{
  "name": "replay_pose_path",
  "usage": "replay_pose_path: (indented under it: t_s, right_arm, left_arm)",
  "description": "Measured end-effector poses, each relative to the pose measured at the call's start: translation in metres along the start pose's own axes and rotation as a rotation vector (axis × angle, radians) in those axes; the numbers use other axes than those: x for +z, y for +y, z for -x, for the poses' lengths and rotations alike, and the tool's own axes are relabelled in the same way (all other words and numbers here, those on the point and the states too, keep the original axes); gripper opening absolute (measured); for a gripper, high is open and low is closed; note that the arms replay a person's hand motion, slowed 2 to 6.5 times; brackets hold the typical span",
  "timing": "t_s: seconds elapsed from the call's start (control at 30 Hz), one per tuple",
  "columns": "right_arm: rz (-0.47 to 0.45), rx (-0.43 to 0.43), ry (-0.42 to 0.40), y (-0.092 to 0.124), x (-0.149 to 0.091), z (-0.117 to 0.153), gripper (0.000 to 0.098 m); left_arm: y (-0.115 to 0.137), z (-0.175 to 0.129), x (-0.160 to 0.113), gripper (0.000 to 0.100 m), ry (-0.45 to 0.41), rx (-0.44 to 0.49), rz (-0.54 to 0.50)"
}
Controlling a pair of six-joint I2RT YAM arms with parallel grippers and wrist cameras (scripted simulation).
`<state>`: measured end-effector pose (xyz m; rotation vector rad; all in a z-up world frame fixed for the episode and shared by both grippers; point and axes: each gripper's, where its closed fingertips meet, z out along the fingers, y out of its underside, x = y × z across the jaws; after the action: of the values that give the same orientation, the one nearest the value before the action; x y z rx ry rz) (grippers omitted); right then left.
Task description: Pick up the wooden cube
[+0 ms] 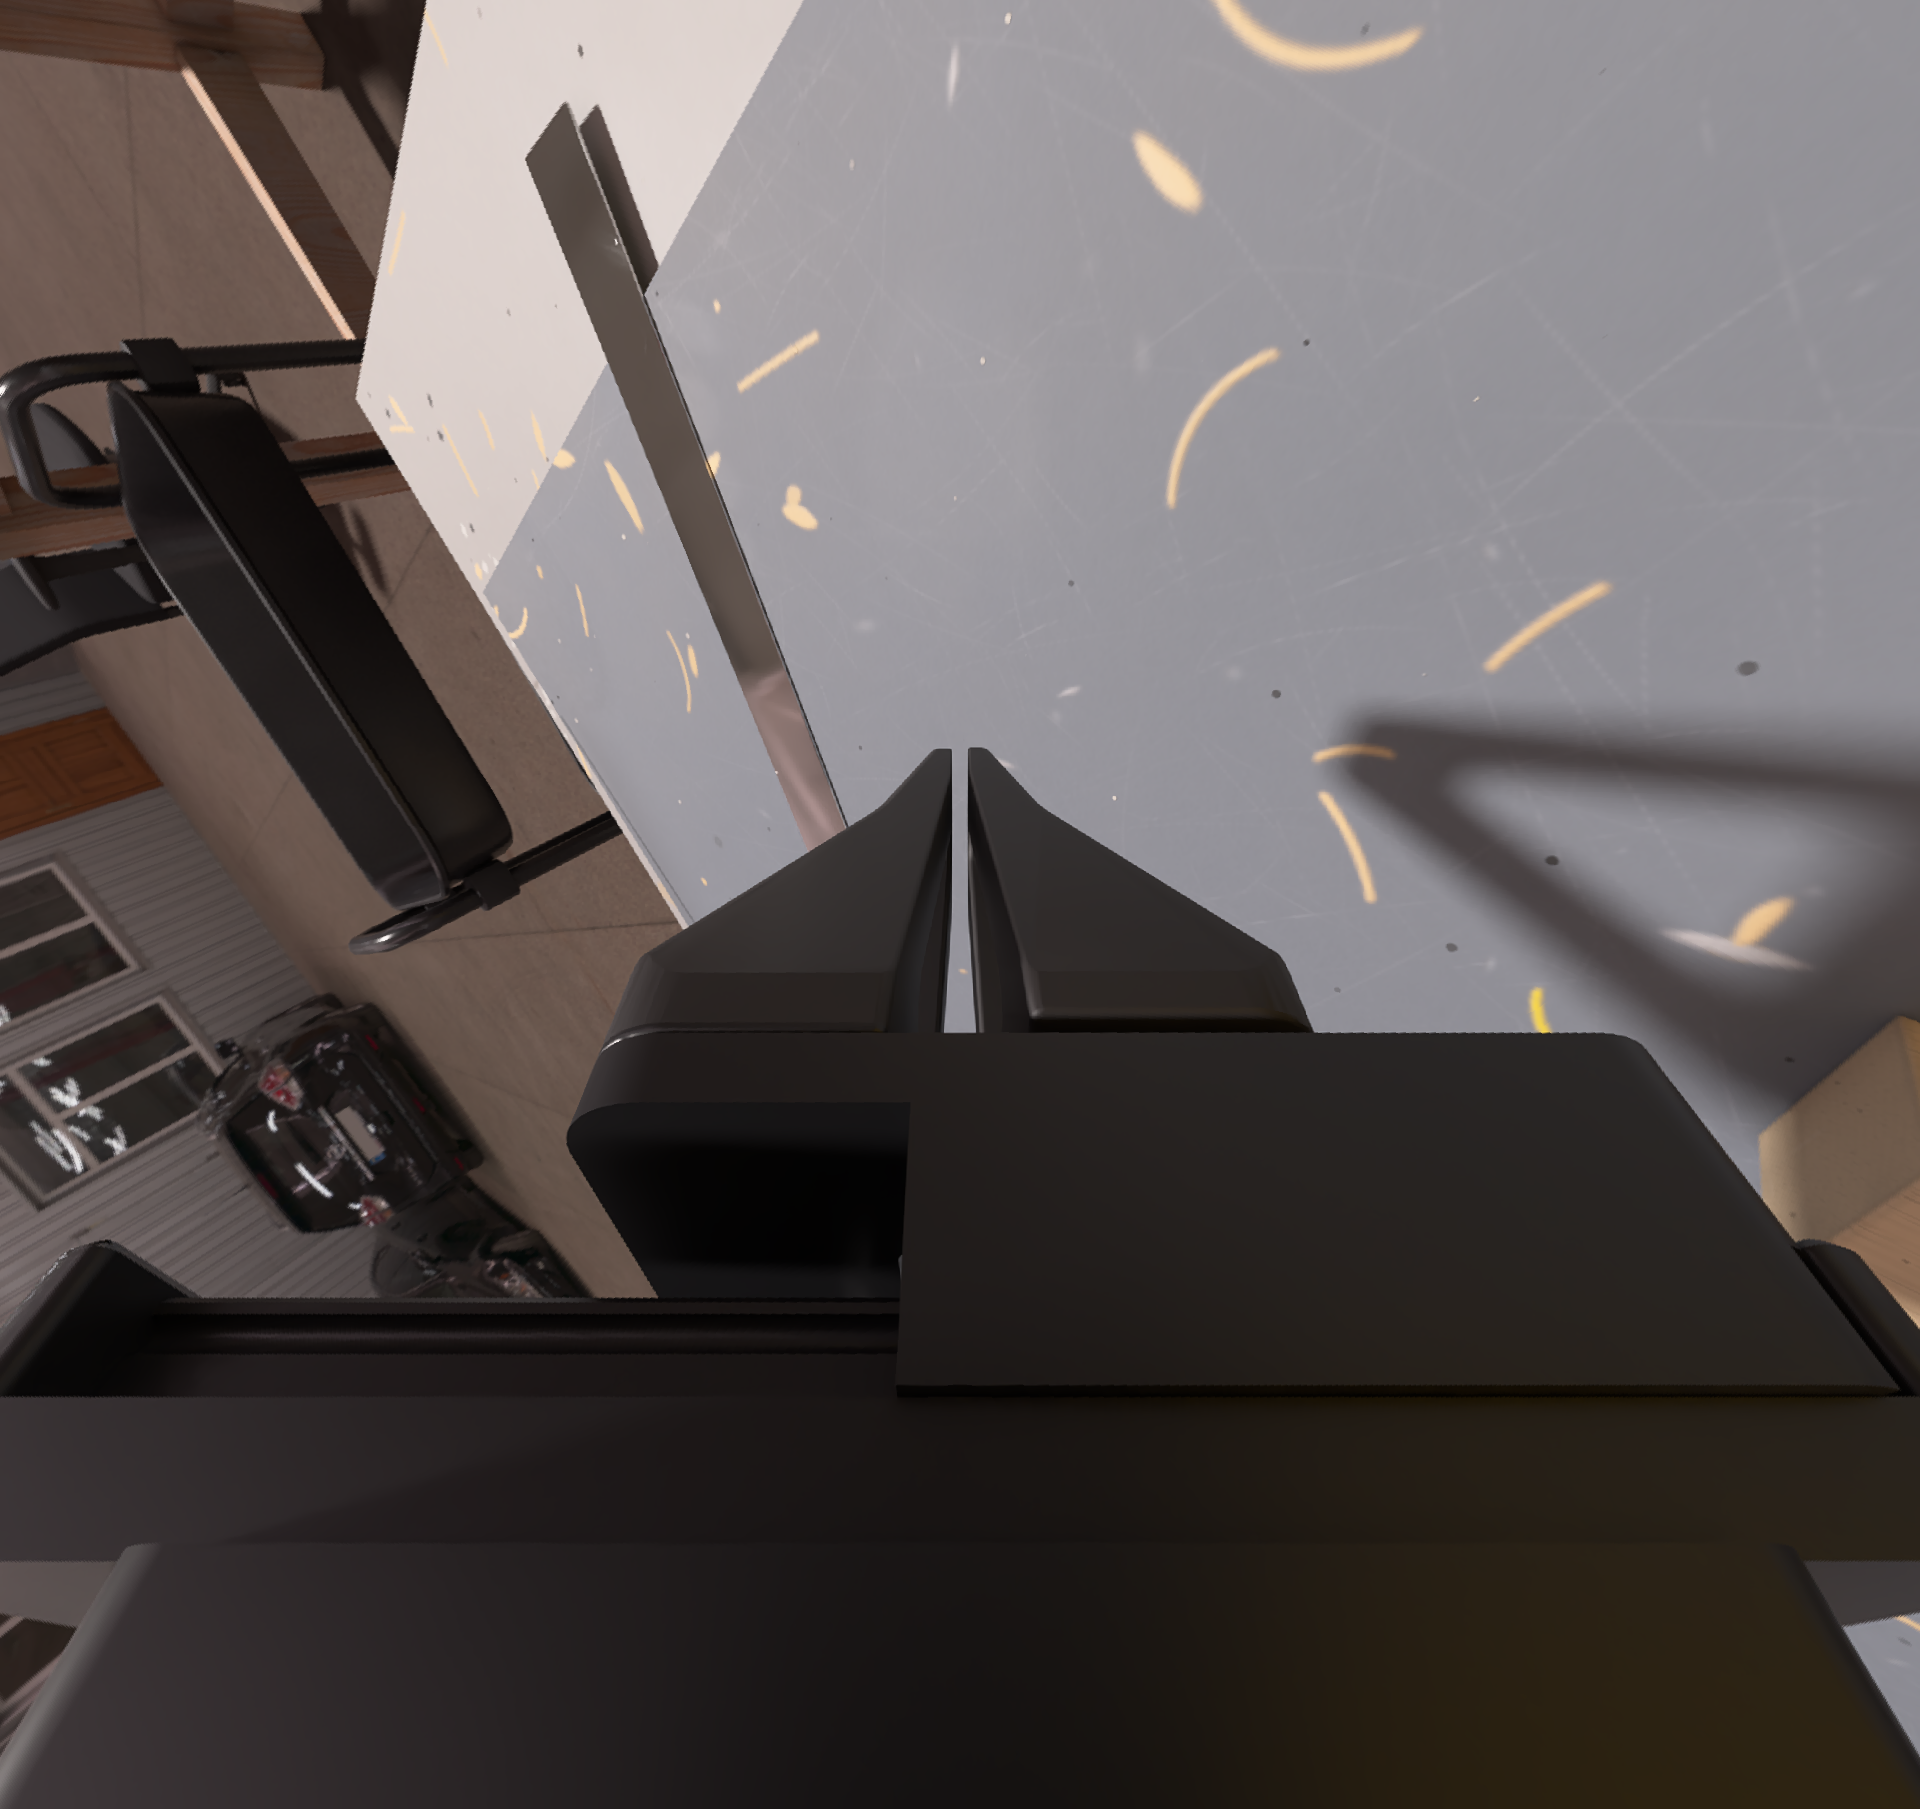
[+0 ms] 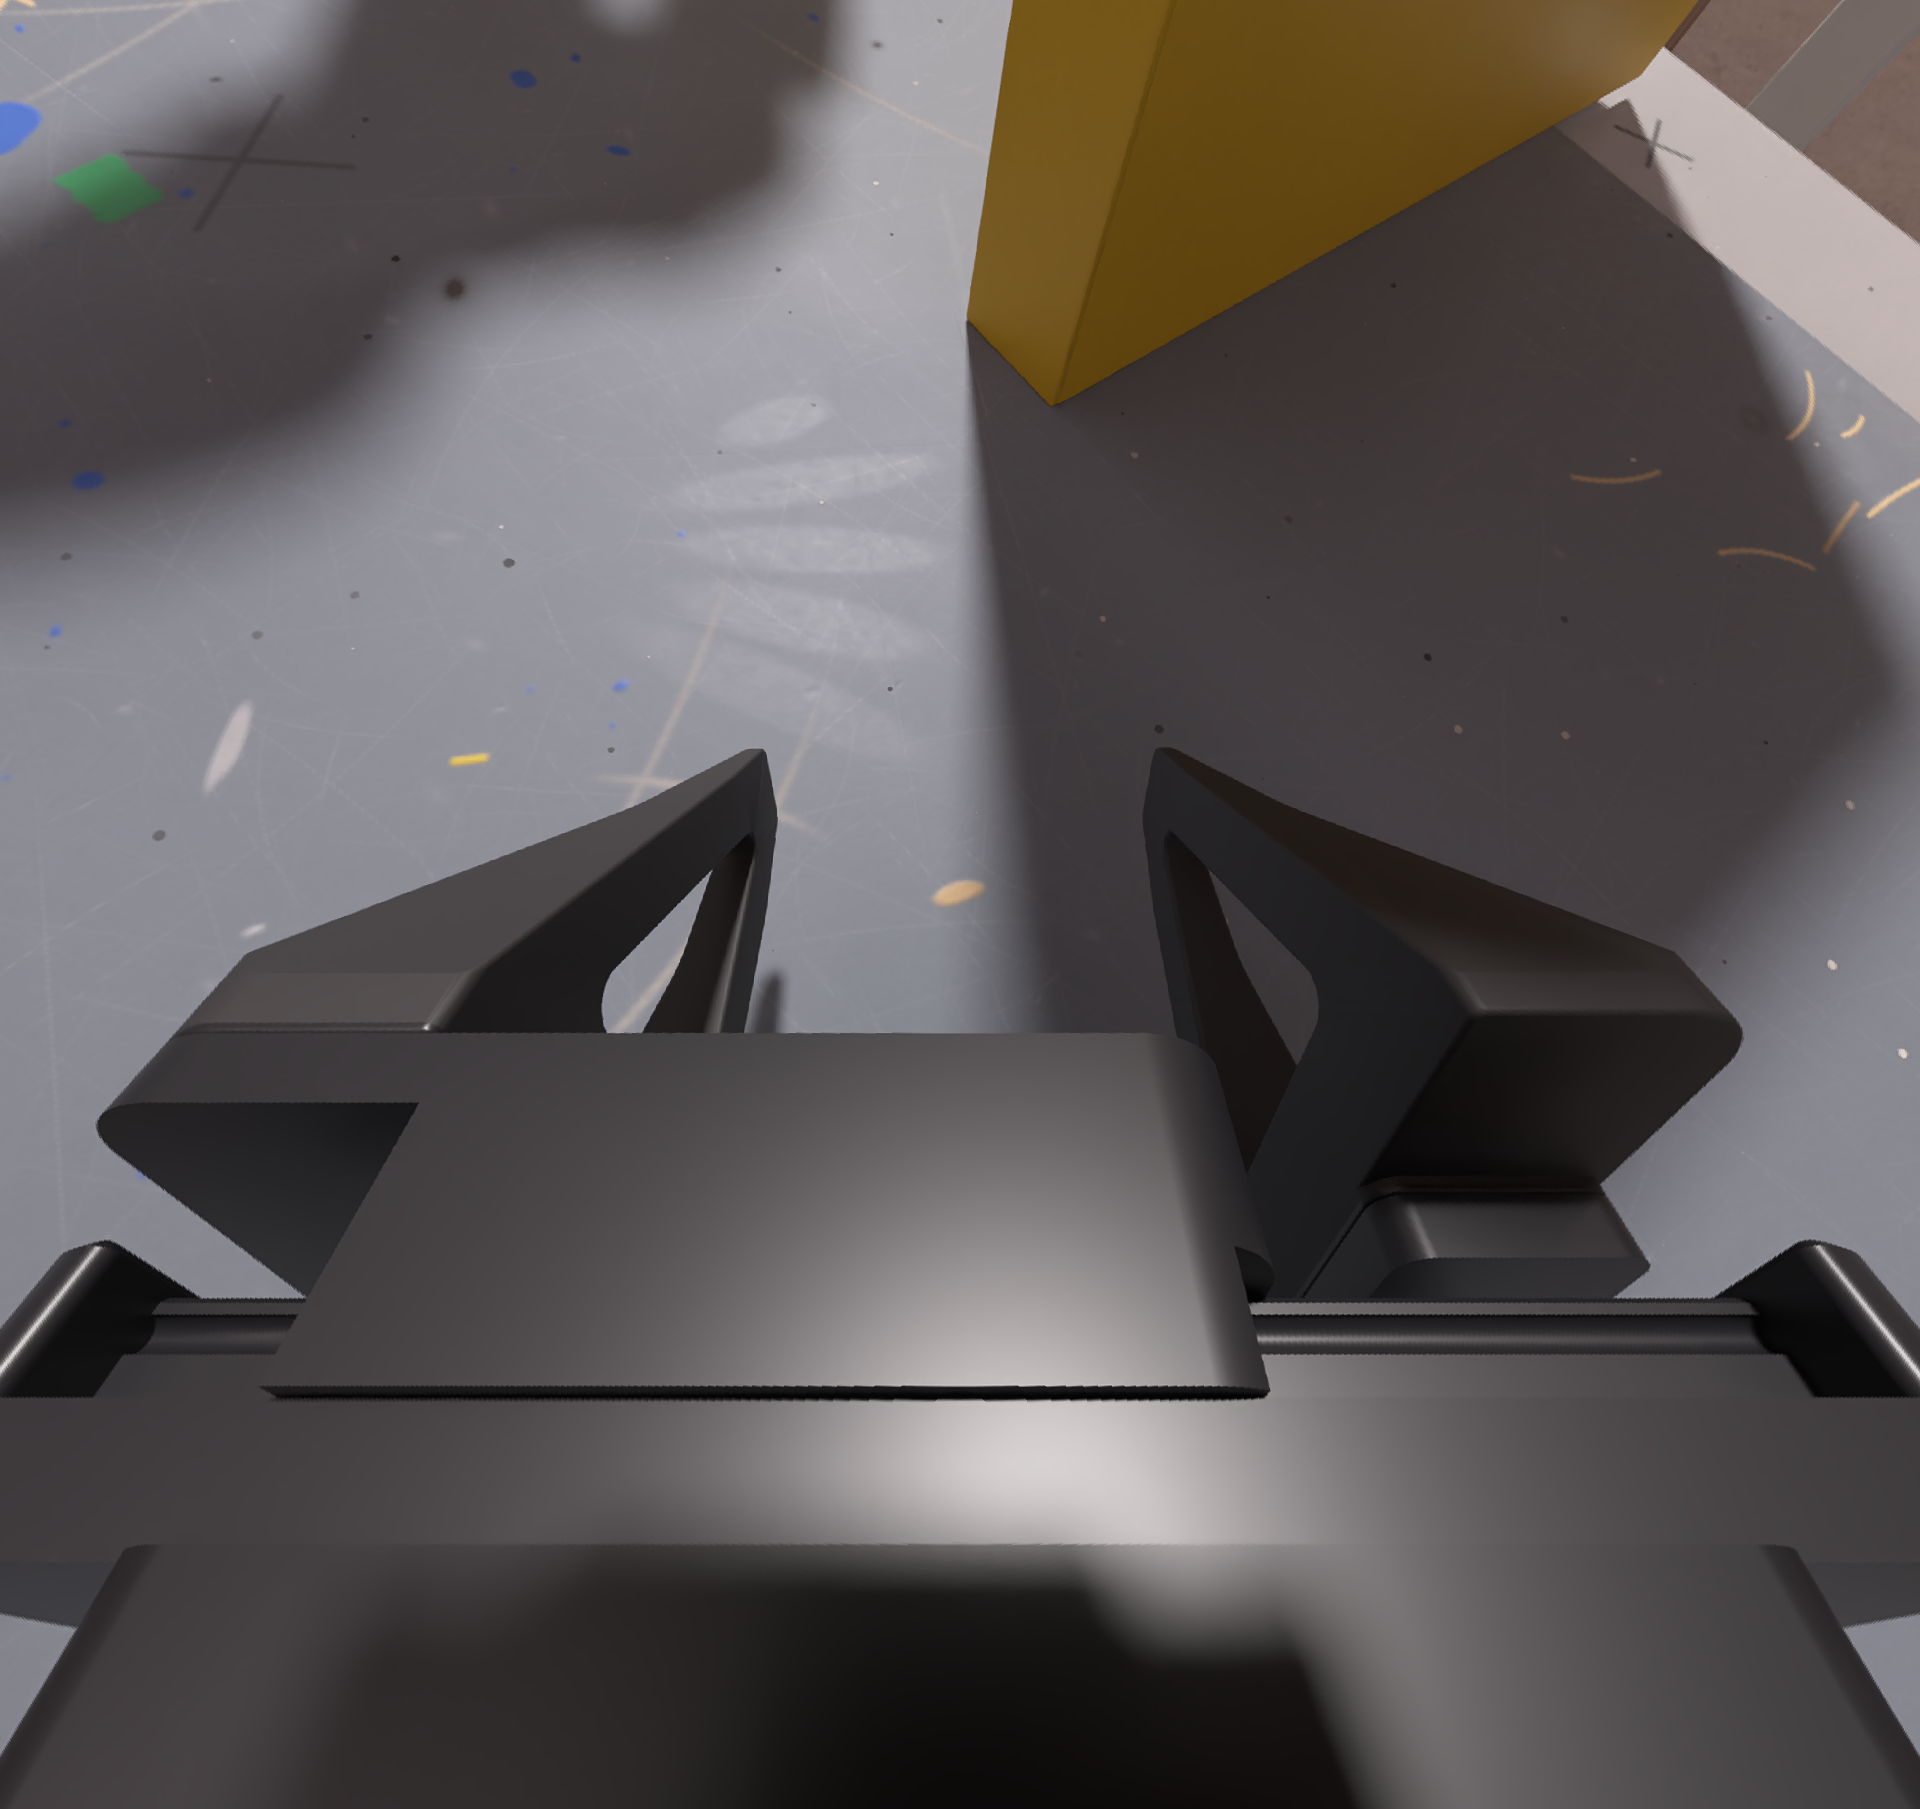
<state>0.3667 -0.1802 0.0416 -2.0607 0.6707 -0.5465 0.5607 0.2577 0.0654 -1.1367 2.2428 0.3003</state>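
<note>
In your left wrist view, the left gripper (image 1: 959, 757) sits at the centre of the frame with its two dark fingers pressed almost together, only a thin slit between them, and nothing held. It points over the grey table (image 1: 1351, 409), whose surface is scratched and flecked with pale yellow marks. You can see the wooden cube (image 1: 1849, 1157) at the right edge of the frame, below centre, partly cut off and partly hidden behind the gripper body; it rests on the table, beside the gripper and not between the fingers. A thin dark metal strip (image 1: 665, 440) runs diagonally across the table from upper left toward the fingertips. Off the table's edge, at the left of the frame, a black chair (image 1: 301, 637) stands on the floor. In your right wrist view, the right gripper (image 2: 961, 772) is spread wide and empty, with bare table showing between the fingers. A tall yellow block (image 2: 1299, 97) stands upright on the table in the upper right of that frame, ahead of the fingertips and clear of them, casting a long shadow toward the gripper.
</note>
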Motion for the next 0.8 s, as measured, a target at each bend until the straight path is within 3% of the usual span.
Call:
replay_pose_path:
  t_s: [0.37, 0.53, 0.67, 0.8]
  right_arm:
    - [-0.001, -0.002, 0.002, 0.000, 0.000, 0.000, 0.0603]
    - [-0.002, -0.002, 0.002, 0.000, 0.000, 0.000, 0.0602]
    - [-0.003, 0.000, 0.001, 0.000, 0.000, 0.000, 0.0601]
    - [-0.004, 0.001, -0.001, 0.000, 0.000, 0.001, 0.0601]
  left_arm:
    - [0.022, -0.009, 0.019, 0.001, -0.060, 0.037, 0.086]
    - [0.031, -0.017, 0.019, 0.001, -0.063, 0.107, 0.112]
    - [0.035, -0.039, 0.006, 0.001, 0.098, 0.150, 0.108]
    - [0.030, -0.078, -0.029, 0.001, 0.415, 0.139, 0.051]
